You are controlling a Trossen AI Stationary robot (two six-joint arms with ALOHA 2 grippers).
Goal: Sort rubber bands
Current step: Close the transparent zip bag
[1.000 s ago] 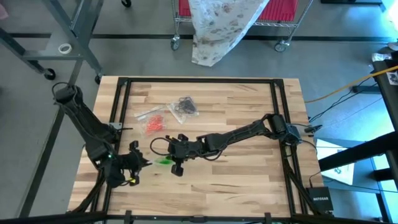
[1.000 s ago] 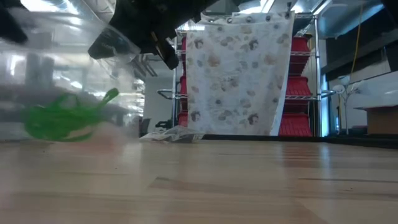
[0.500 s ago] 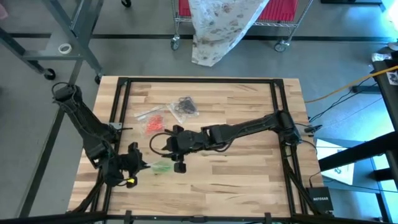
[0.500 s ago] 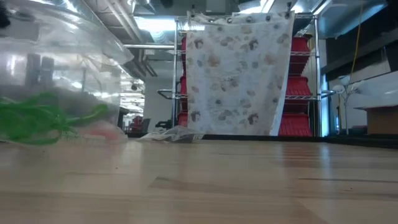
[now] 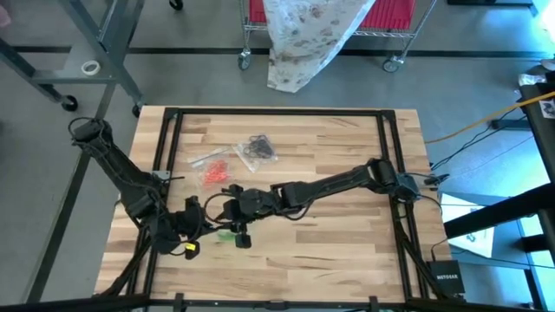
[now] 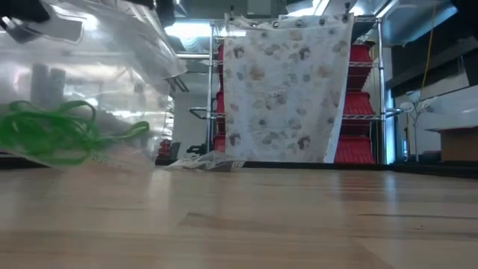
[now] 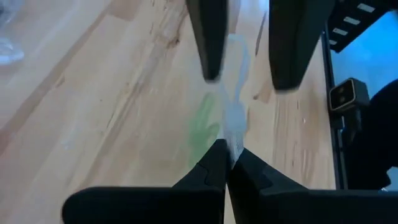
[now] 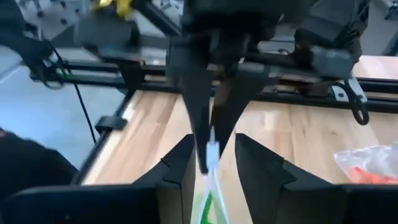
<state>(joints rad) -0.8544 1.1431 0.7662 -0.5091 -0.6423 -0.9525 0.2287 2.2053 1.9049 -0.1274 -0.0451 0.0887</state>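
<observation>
Two dark robot arms meet near the wooden table's front-left corner, left gripper pinched closed, right gripper with fingers apart, facing it.

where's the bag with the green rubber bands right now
In the high view, the bag of green rubber bands sits near the table's front-left, between the left gripper and the right gripper.

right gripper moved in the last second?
Yes. In the high view the right gripper has slid left, closer to the table's left edge and the left gripper, and now stands open at the clear bag of green rubber bands.
</observation>
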